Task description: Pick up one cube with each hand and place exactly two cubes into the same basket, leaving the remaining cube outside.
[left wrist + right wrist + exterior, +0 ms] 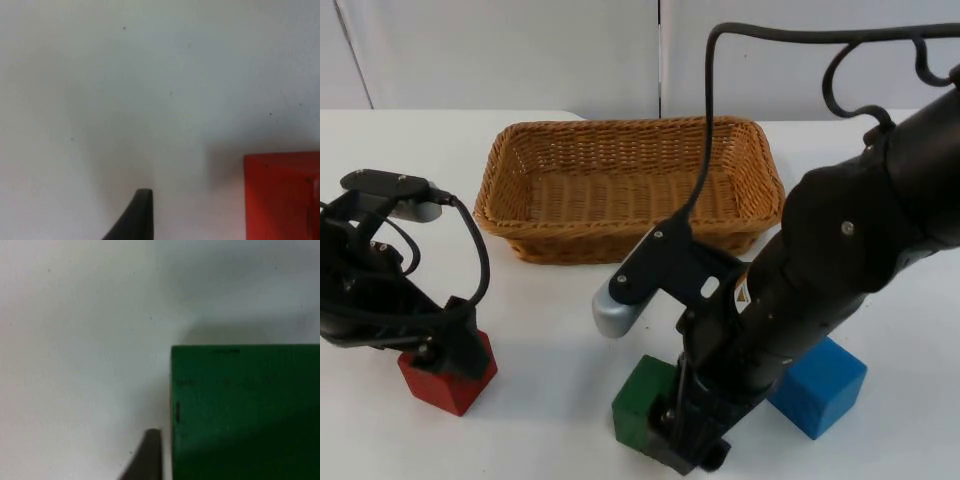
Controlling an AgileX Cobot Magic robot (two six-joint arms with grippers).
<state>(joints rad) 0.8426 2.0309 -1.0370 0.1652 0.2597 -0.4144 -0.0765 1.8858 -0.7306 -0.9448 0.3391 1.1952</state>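
You are looking down on a white table [550, 420] that ends at a grey partition wall [500, 50]. Toward the far side of the table, near its middle, sits a wicker basket [630, 245], rectangular and golden brown, with nothing inside it.

Your right arm [860, 250] reaches from the upper right down to the near edge of the table. Its gripper, the right gripper [695, 445], is lowered over the green cube [642, 398], which stands on the table in front of the basket. In the right wrist view, one black fingertip [150, 455] stands just beside the edge of the green cube [245, 410]; the pincer is still apart, not yet clamped on the cube.

Just to the right of that arm lies the blue cube [820, 385], on the table and apart from the green one.

Your left arm [370, 290] comes in from the left side. The left gripper [455, 350] is down at the red cube [450, 382], which sits on the table near the left edge, well apart from the basket. In the left wrist view, a black fingertip [135, 217] stands apart from the red cube [280, 195], with bare table between them; the pincer is still apart here too.

All three cubes are outside the basket.
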